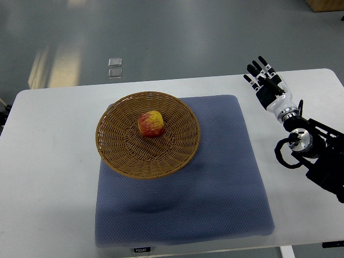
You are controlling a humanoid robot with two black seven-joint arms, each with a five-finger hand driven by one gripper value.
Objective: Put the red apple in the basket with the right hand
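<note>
Red apple [151, 124], yellow on its upper side, sits in the middle of the wicker basket [115, 161], and I see nothing touching it. That basket rests on the far left part of a blue mat [215, 183] spread over the white table [48, 177]. My right hand [267, 83] hangs well apart from the basket, over the table's far right corner, its dark fingers [252, 70] extended and loosely spread, holding nothing. Its arm comes in from the right edge.
</note>
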